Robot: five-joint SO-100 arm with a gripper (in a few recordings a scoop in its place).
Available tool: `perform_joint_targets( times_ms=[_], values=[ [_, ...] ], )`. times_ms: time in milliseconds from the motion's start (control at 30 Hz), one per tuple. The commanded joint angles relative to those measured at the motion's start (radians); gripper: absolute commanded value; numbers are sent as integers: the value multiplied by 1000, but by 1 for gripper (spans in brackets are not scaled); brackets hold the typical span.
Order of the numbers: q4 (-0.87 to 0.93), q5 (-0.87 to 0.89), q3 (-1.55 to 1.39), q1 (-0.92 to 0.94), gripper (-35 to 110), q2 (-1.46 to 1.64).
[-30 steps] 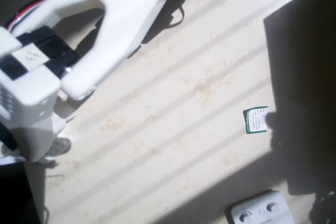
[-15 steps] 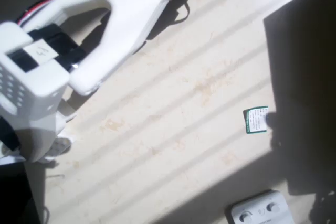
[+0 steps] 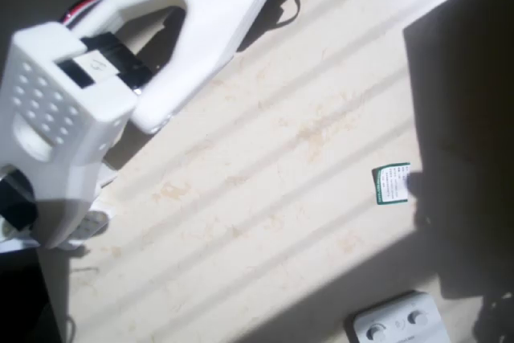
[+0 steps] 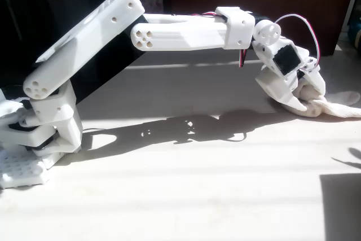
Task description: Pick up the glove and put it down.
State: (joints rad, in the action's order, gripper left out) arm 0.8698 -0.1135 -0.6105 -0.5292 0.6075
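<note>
Hobby robotics bench, white 3D-printed arm [image 4: 186,32], sunlit pale tabletop [image 4: 169,196], dark room behind

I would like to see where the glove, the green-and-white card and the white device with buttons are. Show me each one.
glove [image 4: 330,108]: fixed view, on the cream fabric beside the gripper.
green-and-white card [image 3: 392,184]: overhead view, on the card's middle.
white device with round buttons [image 3: 397,320]: overhead view, on its top face between the buttons.

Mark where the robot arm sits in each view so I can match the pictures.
Overhead view: the arm crosses the upper left, from the top edge down to the left edge.
Fixed view: the arm rises from its base at the left and bends right, the hand down at the glove.
Shared landmark: the pale sunlit table with shadow stripes.
</note>
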Motion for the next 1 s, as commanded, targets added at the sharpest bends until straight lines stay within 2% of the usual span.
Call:
perform_joint_targets(
  times_ms=[0,600,800,967],
  values=[
    [5,-12,32,-11,-1,8],
    [8,-14,34,0,0,28],
    [31,-14,23,40,0,164],
    [117,-14,34,95,0,247]
  ],
)
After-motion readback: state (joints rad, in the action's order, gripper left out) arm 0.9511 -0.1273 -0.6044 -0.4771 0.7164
